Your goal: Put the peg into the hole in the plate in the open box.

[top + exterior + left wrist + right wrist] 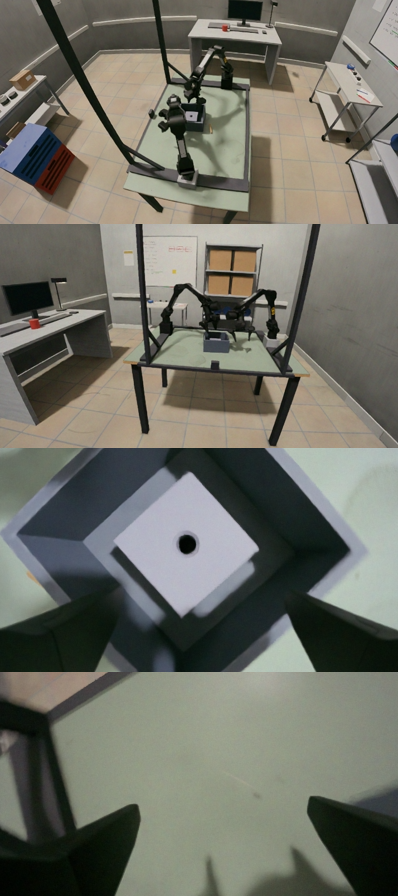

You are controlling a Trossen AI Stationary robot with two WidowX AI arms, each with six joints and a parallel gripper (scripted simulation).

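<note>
The open grey box (198, 118) stands in the middle of the green table, with the white plate (192, 116) at its bottom. The left wrist view looks straight down into the box (188, 554) and shows the plate (186, 563) and its round hole (187, 543). The tan peg (210, 128) lies flat on the table beside the box, apart from both grippers. My left gripper (195, 100) hangs open and empty just above the box; its fingers show in the left wrist view (200, 638). My right gripper (164, 120) is open and empty over bare table beside the box (220, 847).
A small dark block (151, 113) sits at the table's edge near the right gripper; it also shows in the exterior view (214, 365). Dark frame rails and posts (83, 81) run along the table's ends. The box walls (216, 342) rise around the plate.
</note>
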